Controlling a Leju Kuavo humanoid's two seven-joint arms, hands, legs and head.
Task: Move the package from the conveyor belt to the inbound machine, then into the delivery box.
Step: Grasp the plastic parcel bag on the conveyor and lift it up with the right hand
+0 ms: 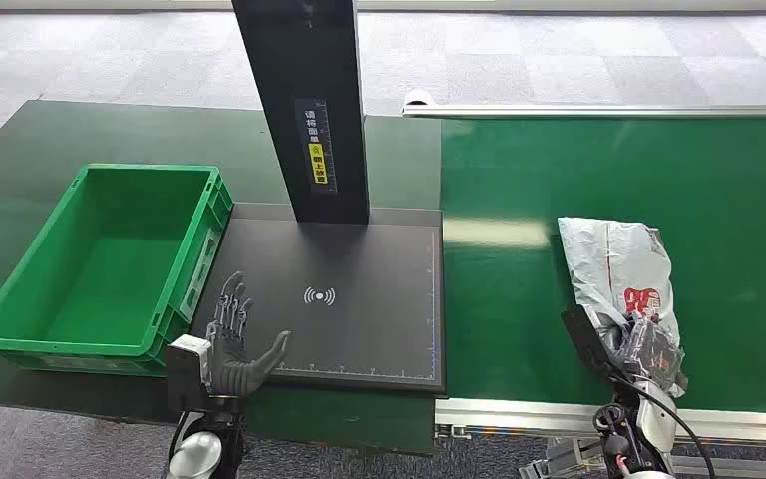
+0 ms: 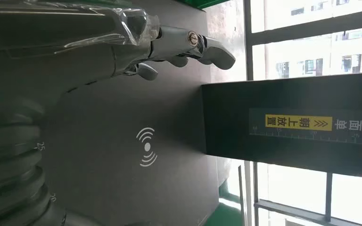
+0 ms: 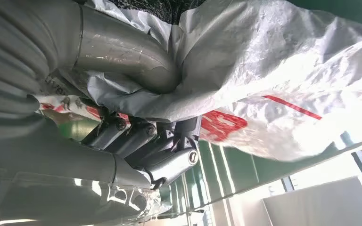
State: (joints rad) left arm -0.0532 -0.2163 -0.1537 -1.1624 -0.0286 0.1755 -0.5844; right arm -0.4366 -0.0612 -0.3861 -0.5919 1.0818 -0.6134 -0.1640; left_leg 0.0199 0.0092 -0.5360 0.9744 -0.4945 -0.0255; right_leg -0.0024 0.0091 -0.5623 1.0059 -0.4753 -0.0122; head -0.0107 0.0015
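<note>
My right hand (image 1: pixel 648 349) grips the near end of the package (image 1: pixel 618 267), a crumpled white plastic mailer bag with red printing, lying on the green conveyor belt (image 1: pixel 519 299). My thumb presses into its folds with my fingers (image 3: pixel 169 157) curled beneath. My left hand (image 1: pixel 231 344) hovers open, holding nothing, over the black inbound machine's plate (image 1: pixel 359 329), beside the green delivery box (image 1: pixel 20 289).

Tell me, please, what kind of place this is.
Probably a parcel sorting station: a green conveyor belt carries a white plastic package, beside a black scanning platform and a green crate.
</note>
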